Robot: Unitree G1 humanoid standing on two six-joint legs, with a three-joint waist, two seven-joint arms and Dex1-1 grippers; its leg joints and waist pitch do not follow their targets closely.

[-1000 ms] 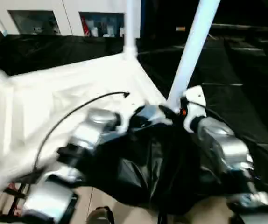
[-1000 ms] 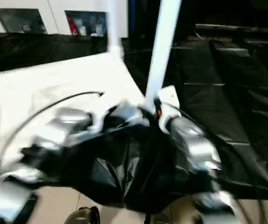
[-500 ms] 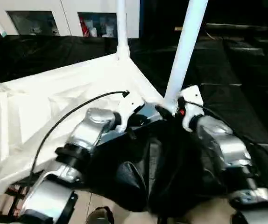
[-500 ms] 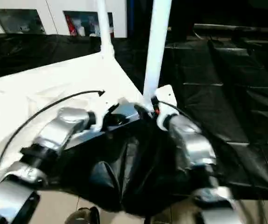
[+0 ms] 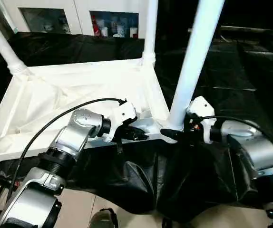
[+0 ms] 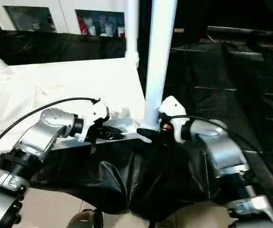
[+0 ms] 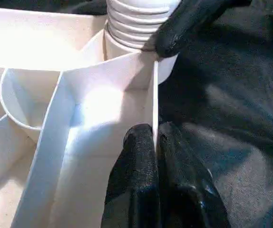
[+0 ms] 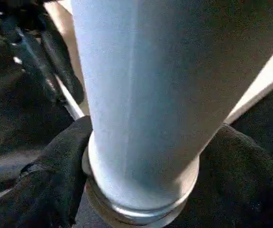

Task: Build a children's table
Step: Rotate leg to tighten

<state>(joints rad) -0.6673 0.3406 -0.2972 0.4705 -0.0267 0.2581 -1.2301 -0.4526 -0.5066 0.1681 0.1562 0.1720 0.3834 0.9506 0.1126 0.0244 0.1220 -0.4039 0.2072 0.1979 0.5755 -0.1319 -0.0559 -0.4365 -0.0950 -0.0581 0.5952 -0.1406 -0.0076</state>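
The white tabletop [image 5: 79, 90] lies upside down on the black-draped surface [image 5: 250, 90], ribbed underside up, its near edge at the surface's front edge.

Nearest the camera, the left gripper [image 5: 135, 135] pinches the thin near rim wall of the tabletop, just left of the near right corner socket; its black fingers [image 7: 141, 166] are pressed narrow on either side of that wall.

At that corner socket stands a white leg [image 5: 193, 66], upright and leaning slightly. The right gripper [image 5: 173, 134] sits at its base, its fingers [image 8: 46, 180] spread wide on either side of the tube, touching it where it enters the socket.

Farther back, another leg [image 5: 150, 28] rises from the tabletop's far right corner, and a third [image 5: 2, 42] from its far left corner.
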